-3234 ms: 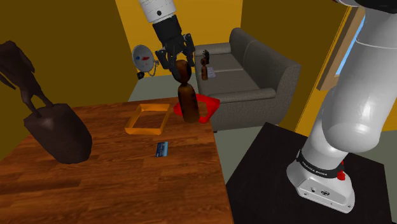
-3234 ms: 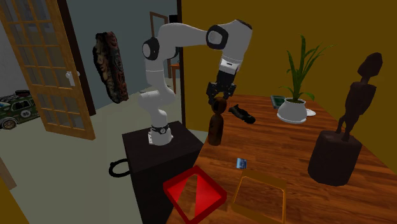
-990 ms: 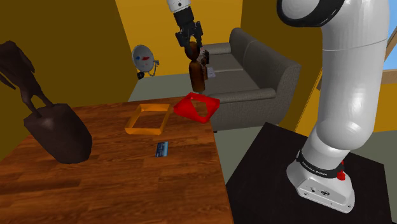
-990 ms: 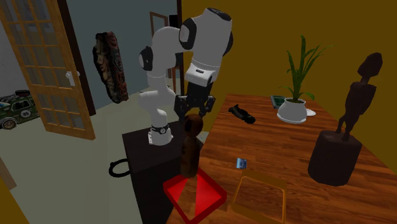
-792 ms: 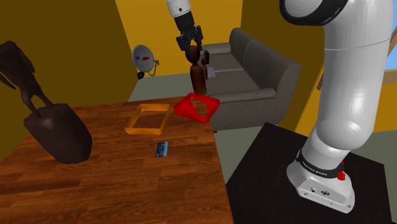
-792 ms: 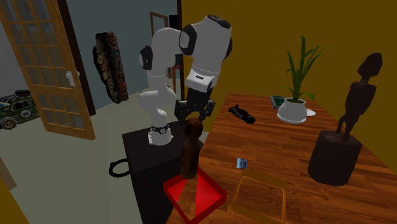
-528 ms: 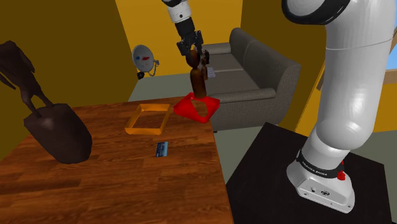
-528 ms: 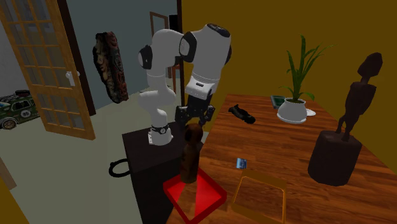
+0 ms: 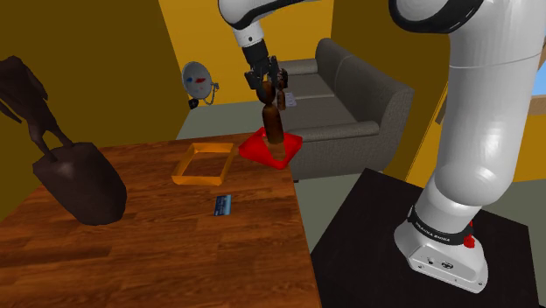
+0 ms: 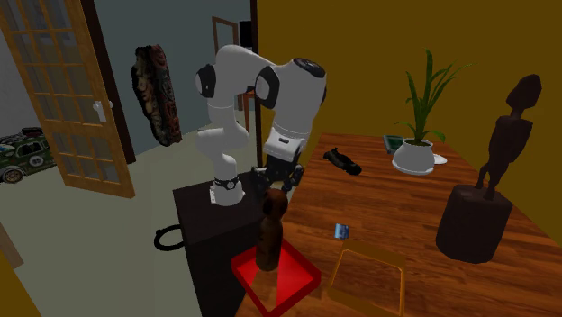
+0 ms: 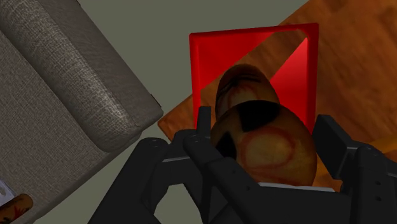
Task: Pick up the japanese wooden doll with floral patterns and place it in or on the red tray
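Doll (image 11: 264, 137), dark brown w/ a rounded head and faint reddish markings, is held upright by its head, which is clasped btwn the two black fingers of the gripper (image 9: 268, 81). Its base is down inside the red tray (image 10: 303, 279), at the floor or just above it; contact can't be confirmed from these views. In the wrist view the tray's rim is seen framed directly beyond the doll, so alignment looks good. Over the last sec. the doll has been lowered: it was hanging clear above the tray, whereas now its lower part is overlapped by the tray's walls in the second ext. view, and the arm's elbow is dropped accordingly. By this reading the carry is finished and placement is nearly done; what is probably left is for the fingers to be parted and the hand drawn straight up, w/ care taken since a tall, narrow piece could be tipped by a dragging finger. Vs. approx. 3 sec. ago the change is bigger: the doll was then held high over the table (image 9: 157, 245), well apart from the tray. Nothing else is seen to be disturbed: orange frame (image 9: 206, 164) just beside the tray, blue card (image 9: 223, 205) nearer the stand (image 9: 420, 262), dark statue (image 9: 74, 179) at the shoulder view's left, sofa (image 9: 350, 101) behind.
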Controlling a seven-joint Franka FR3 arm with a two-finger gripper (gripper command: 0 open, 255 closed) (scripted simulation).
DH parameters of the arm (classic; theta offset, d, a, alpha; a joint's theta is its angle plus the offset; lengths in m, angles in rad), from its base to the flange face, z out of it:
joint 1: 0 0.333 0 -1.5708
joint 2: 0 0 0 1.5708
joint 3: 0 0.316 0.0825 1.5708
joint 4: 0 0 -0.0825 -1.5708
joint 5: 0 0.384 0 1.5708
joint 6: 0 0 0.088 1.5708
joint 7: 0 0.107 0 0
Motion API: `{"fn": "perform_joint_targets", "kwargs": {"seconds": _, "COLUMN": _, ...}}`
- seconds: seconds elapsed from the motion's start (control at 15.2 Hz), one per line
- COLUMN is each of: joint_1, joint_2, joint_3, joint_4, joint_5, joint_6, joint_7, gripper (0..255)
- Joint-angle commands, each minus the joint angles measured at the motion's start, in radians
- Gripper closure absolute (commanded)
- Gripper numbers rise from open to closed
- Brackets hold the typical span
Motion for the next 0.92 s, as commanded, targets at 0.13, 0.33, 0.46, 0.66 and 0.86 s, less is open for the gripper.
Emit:
{"fn": "perform_joint_targets", "kwargs": {"seconds": 0.13, "joint_1": -0.002, "joint_2": -0.004, "joint_3": -0.001, "joint_4": -0.028, "joint_5": 0.000, "joint_6": 0.026, "joint_7": 0.002, "gripper": 255}}
{"fn": "perform_joint_targets", "kwargs": {"seconds": 0.33, "joint_1": -0.002, "joint_2": -0.004, "joint_3": -0.001, "joint_4": -0.028, "joint_5": 0.000, "joint_6": 0.026, "joint_7": 0.002, "gripper": 255}}
{"fn": "perform_joint_targets", "kwargs": {"seconds": 0.46, "joint_1": -0.002, "joint_2": -0.004, "joint_3": -0.001, "joint_4": -0.028, "joint_5": 0.000, "joint_6": 0.026, "joint_7": 0.002, "gripper": 255}}
{"fn": "perform_joint_targets", "kwargs": {"seconds": 0.66, "joint_1": -0.002, "joint_2": -0.004, "joint_3": -0.001, "joint_4": -0.029, "joint_5": 0.000, "joint_6": 0.026, "joint_7": 0.002, "gripper": 0}}
{"fn": "perform_joint_targets", "kwargs": {"seconds": 0.86, "joint_1": -0.002, "joint_2": -0.004, "joint_3": -0.001, "joint_4": -0.028, "joint_5": 0.000, "joint_6": 0.026, "joint_7": 0.002, "gripper": 0}}
